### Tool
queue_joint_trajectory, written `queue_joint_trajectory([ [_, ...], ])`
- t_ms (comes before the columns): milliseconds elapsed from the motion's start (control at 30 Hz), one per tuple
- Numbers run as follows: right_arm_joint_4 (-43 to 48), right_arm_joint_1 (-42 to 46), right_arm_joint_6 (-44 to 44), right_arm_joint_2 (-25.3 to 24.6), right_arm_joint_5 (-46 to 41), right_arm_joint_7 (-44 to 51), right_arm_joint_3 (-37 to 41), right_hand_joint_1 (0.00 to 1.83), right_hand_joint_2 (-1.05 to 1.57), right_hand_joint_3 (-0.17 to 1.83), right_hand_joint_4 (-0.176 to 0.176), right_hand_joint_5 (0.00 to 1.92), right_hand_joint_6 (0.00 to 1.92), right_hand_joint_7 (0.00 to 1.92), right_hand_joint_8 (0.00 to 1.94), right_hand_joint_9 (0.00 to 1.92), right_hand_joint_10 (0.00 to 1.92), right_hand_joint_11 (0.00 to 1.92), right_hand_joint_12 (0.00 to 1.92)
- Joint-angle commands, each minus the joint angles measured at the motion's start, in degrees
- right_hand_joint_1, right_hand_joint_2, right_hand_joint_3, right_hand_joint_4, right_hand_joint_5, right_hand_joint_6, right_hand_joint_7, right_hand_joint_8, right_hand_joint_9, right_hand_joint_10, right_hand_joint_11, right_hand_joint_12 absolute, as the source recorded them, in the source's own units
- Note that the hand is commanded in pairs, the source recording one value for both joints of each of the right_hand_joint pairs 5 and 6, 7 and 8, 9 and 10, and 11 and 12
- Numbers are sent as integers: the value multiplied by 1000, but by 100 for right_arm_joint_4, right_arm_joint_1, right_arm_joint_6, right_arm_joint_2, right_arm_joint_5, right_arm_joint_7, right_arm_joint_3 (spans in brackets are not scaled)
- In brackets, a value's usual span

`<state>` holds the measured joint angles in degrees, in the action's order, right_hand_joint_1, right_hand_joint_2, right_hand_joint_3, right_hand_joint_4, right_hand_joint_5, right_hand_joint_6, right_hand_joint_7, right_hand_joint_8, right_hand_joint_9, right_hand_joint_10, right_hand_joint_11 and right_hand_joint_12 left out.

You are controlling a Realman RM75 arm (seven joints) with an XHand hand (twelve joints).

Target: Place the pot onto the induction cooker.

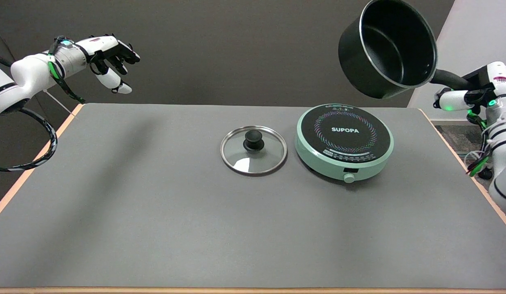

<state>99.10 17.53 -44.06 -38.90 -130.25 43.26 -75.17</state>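
A black pot (386,48) hangs high in the air at the upper right, tilted so its empty inside faces the camera. My right hand (467,96) grips its black handle (449,78) at the right edge of the view. The pot is above and slightly behind the induction cooker (344,141), a round mint-green unit with a black top marked SUPOPA, standing on the grey table (154,204) right of centre. Nothing rests on the cooker.
A glass lid (253,150) with a black knob lies flat on the table just left of the cooker. The idle left hand (110,57) hangs in the air at the upper left. The table's right edge runs close below my right arm.
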Motion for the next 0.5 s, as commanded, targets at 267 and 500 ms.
queue_joint_trajectory([
  [267, -1089, -702, 1459, 795, -1806, 1254, -329, 1193, 569, 1833, -122, 1602, 1602, 1602, 1602, 1602, 1602, 1602, 1602],
  [500, -1096, -702, 1663, 795, -1739, 1266, -316, 1195, 564, 1833, -122, 1600, 1600, 1600, 1600, 1600, 1600, 1600, 1600],
])
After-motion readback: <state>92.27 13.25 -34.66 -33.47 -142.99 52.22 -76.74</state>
